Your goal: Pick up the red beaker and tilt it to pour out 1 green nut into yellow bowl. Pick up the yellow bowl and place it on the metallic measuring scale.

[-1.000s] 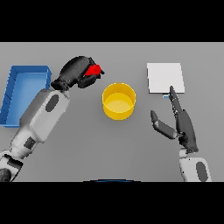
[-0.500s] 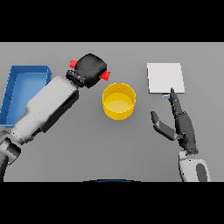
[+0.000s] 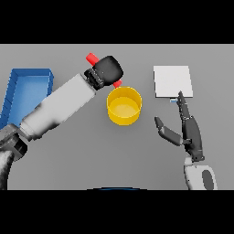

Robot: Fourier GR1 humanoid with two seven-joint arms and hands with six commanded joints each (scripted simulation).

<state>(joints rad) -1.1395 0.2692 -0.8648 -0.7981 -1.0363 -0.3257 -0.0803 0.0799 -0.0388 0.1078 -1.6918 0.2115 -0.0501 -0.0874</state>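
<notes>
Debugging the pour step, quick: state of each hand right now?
Left hand: closed round the red beaker, next to the yellow bowl.
Right hand: open, holding nothing.

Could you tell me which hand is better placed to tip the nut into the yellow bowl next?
The left hand: it is curled round the red beaker, right at the yellow bowl's rim. The right hand is open beside the scale, holding nothing.

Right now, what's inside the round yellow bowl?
The round yellow bowl shows only its bare yellow floor; no green nut is visible. The left hand holds the red beaker beside its rim, covering the beaker's contents.
</notes>
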